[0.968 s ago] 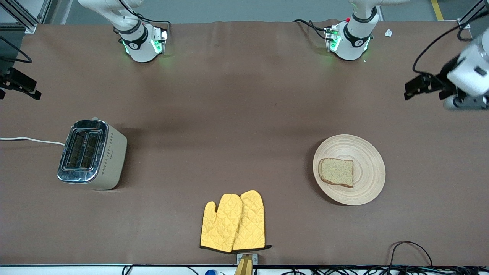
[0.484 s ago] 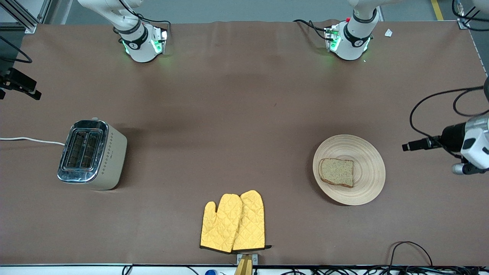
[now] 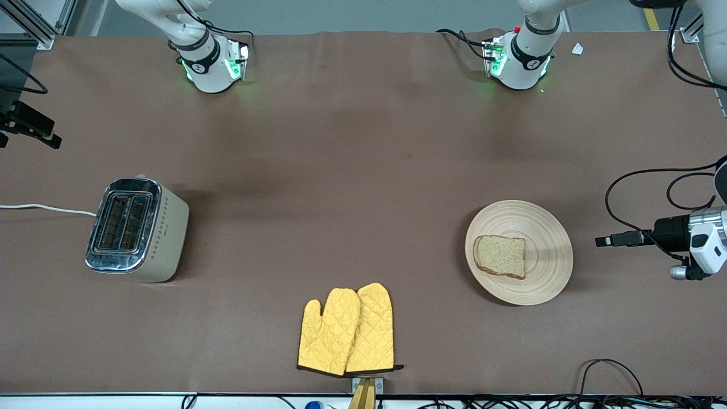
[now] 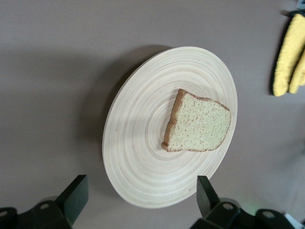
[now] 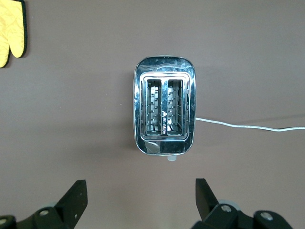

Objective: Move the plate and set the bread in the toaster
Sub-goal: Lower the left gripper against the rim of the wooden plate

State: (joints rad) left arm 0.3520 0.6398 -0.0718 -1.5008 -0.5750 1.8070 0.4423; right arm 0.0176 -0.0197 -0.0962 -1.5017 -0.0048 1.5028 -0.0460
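Now the big brown bench (image 3: 363, 170) holds everything, and no step of the job looks done yet. The round, pale wooden plate (image 3: 545, 272) with ring grooves sits toward the left arm's end. The shiny chrome and cream toaster (image 3: 136, 230) sits toward the right arm's end, well apart from the plate, with both slots empty. Two yellow quilted oven mitts (image 3: 346, 329) lie between them, nearer the front camera. The brown speckled slice of bread (image 3: 500, 256) lies flat on the plate.

The left end effector (image 4: 140, 200) hangs over the bench beside the plate, fingers wide apart, holding nothing. The right end effector (image 5: 138, 202) waits up over the bench beside the toaster, fingers apart too.

I think the plate comes first. The left one needs to come down and pinch the plate's rim.
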